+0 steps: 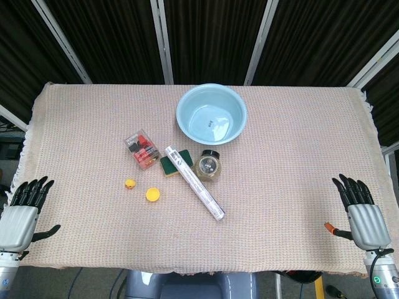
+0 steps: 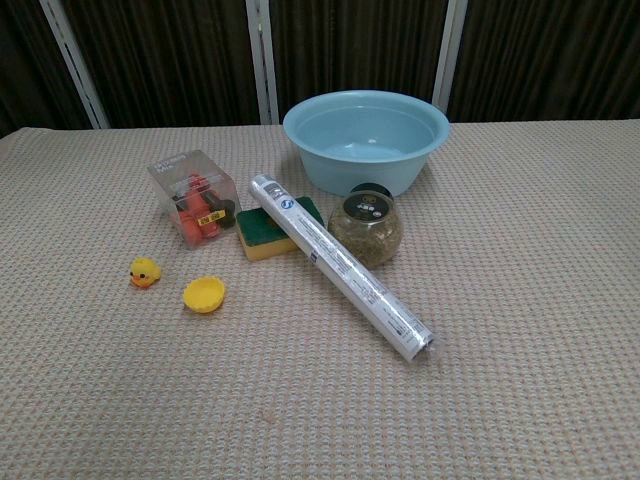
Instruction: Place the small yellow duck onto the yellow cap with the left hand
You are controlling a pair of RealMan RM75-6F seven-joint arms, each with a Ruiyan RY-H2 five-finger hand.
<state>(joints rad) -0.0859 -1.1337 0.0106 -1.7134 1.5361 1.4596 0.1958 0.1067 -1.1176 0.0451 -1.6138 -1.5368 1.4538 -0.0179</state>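
The small yellow duck (image 1: 129,184) (image 2: 145,271) stands on the woven cloth, left of centre. Just to its right and slightly nearer me lies the yellow cap (image 1: 153,195) (image 2: 204,294), apart from the duck. My left hand (image 1: 22,215) hovers over the table's front left corner, palm down, fingers spread, holding nothing, far from the duck. At the front right edge my right hand (image 1: 361,215) hovers in the same way, empty. Neither hand shows in the chest view.
A light blue basin (image 1: 211,114) (image 2: 366,140) sits at the back centre. A clear box of red pieces (image 1: 142,149) (image 2: 194,197), a green-yellow sponge (image 1: 169,164) (image 2: 268,232), a long clear tube (image 1: 194,182) (image 2: 340,264) and a round jar (image 1: 209,166) (image 2: 366,227) crowd the middle.
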